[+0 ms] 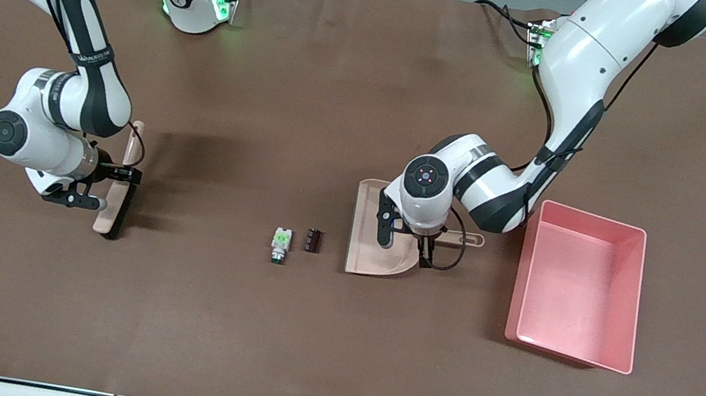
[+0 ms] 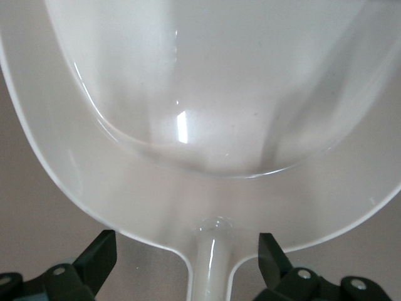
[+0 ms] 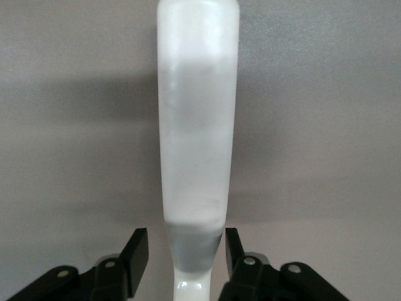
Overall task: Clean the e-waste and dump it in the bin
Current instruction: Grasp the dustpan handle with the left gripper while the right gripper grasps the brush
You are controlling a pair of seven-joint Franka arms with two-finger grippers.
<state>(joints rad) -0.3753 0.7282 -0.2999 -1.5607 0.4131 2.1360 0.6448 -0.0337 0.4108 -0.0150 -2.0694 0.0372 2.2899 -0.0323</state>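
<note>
Two parts [image 1: 295,243] lie between brush [image 1: 114,206] and dustpan [image 1: 383,231], bin [image 1: 566,352] beside; right gripper [image 1: 116,173] closing around brush handle, left gripper [image 1: 420,240] wide astride pan handle, ready for sweeping

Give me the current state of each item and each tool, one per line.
White part: on the table, not swept.
Maroon block: on the table beside it, not swept.
Dustpan: flat on the table, nothing in it.
Brush: on the table.
Pink bin: upright, nothing in it.
Left tool: open, straddling the dustpan handle.
Right tool: open, straddling the brush handle.
</note>
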